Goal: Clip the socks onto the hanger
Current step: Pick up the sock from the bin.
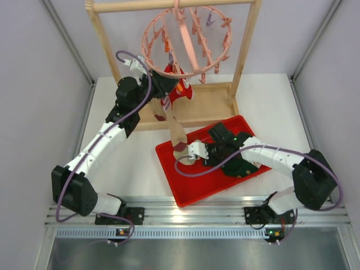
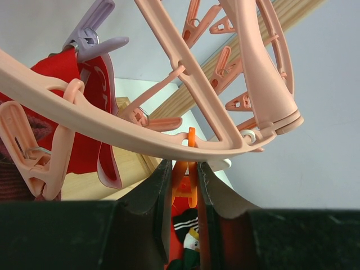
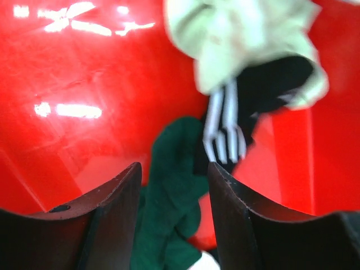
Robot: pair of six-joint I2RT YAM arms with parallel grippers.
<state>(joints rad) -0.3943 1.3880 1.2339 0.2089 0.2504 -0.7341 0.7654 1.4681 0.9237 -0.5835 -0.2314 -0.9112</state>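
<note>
Between left gripper (image 2: 184,164) fingers, an orange peg (image 2: 181,183), wrist view only.

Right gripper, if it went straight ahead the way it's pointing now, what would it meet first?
Most likely the dark green sock, lying between the right gripper's open fingers on the red tray. The black white-striped sock sits just beyond; depth is blurry.

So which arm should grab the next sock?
Right: the right gripper hangs over the red tray, dark green sock between its fingers. The left gripper is up at the hanger, pinching an orange peg.
</note>
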